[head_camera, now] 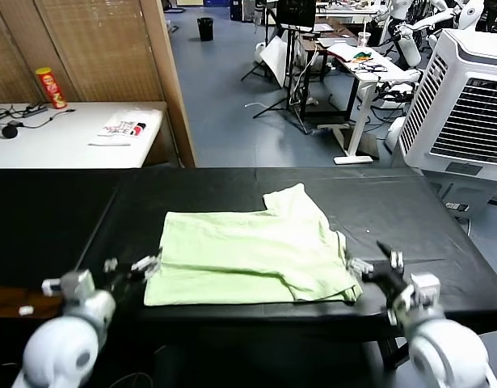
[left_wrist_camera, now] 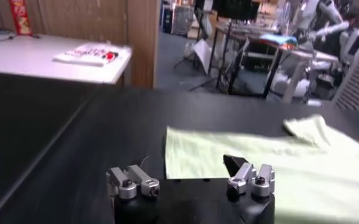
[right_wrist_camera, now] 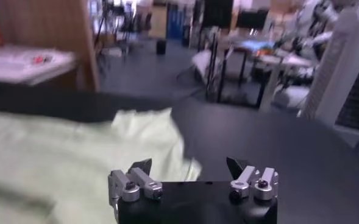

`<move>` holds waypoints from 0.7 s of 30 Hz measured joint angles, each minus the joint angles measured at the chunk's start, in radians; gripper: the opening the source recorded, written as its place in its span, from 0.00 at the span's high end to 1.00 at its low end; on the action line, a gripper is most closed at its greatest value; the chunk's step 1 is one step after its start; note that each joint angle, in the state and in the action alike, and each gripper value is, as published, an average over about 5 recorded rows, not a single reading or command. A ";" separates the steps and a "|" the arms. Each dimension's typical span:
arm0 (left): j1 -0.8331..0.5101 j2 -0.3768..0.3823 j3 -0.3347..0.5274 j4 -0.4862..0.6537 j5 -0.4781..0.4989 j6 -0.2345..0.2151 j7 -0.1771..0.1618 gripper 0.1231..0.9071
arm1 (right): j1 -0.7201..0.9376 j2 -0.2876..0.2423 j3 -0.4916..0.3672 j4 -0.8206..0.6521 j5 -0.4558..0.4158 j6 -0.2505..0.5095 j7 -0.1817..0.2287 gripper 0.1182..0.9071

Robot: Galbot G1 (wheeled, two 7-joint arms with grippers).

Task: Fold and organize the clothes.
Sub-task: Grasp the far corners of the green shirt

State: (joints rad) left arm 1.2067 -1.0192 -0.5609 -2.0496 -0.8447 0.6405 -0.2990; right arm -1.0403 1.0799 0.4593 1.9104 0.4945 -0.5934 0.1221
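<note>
In the head view we saw a black table (head_camera: 442, 234) filling the middle of the frame, with 1 pale mint-green T-shirt (head_camera: 248, 259) lying flat at its centre. The shirt looked partly folded: it formed a rough rectangle, with 1 sleeve or corner poking up toward the upper right and a doubled layer along its lower right edge. No printed patch showed on the side facing up.

The left gripper (head_camera: 133, 270) sat at the lower left of the frame, just beside the shirt's left edge, its jaws spread wide and holding nothing. The right gripper (head_camera: 376, 263) sat at the lower right, just beside the shirt's right corner, jaws also spread wide and empty. Both wrist views agreed: each showed 2 parted fingers with table, green cloth and the room beyond them.

In the upper left of the head view we saw a white side table (head_camera: 70, 141) carrying a white packet (head_camera: 123, 128) and a red can (head_camera: 50, 87). A large white cooling unit (head_camera: 462, 105) stood at the upper right.

We judged the task under way but unfinished: at least 1 fold seemed made, yet the shirt remained wide and uneven, so further folds and tidying appeared to be left.
</note>
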 joint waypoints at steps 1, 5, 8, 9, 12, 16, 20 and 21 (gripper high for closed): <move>-0.044 0.008 0.017 0.040 -0.013 0.000 0.000 0.14 | 0.047 0.006 -0.025 -0.049 0.000 0.002 0.000 0.14; -0.209 0.022 0.092 0.196 -0.046 0.003 0.006 0.14 | 0.208 0.033 -0.113 -0.231 0.003 0.004 0.000 0.14; -0.318 0.017 0.153 0.305 -0.049 0.011 0.018 0.14 | 0.311 0.059 -0.170 -0.360 0.011 0.002 -0.001 0.14; -0.349 0.013 0.172 0.339 -0.049 0.016 0.021 0.14 | 0.340 0.068 -0.187 -0.399 0.014 0.001 -0.002 0.14; -0.426 -0.001 0.221 0.434 -0.047 0.043 0.030 0.14 | 0.413 0.094 -0.230 -0.505 0.018 -0.003 -0.008 0.14; -0.482 -0.017 0.264 0.524 -0.029 0.083 0.038 0.14 | 0.481 0.124 -0.269 -0.612 0.018 -0.006 -0.020 0.14; -0.505 -0.034 0.283 0.579 -0.014 0.094 0.047 0.14 | 0.516 0.145 -0.288 -0.680 0.015 -0.007 -0.032 0.14; -0.508 -0.038 0.285 0.589 -0.010 0.093 0.051 0.14 | 0.522 0.149 -0.292 -0.692 0.014 -0.007 -0.035 0.14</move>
State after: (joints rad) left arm 0.6985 -1.0569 -0.2757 -1.4606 -0.8549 0.7335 -0.2476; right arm -0.5187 1.2291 0.1675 1.2182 0.5084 -0.6006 0.0874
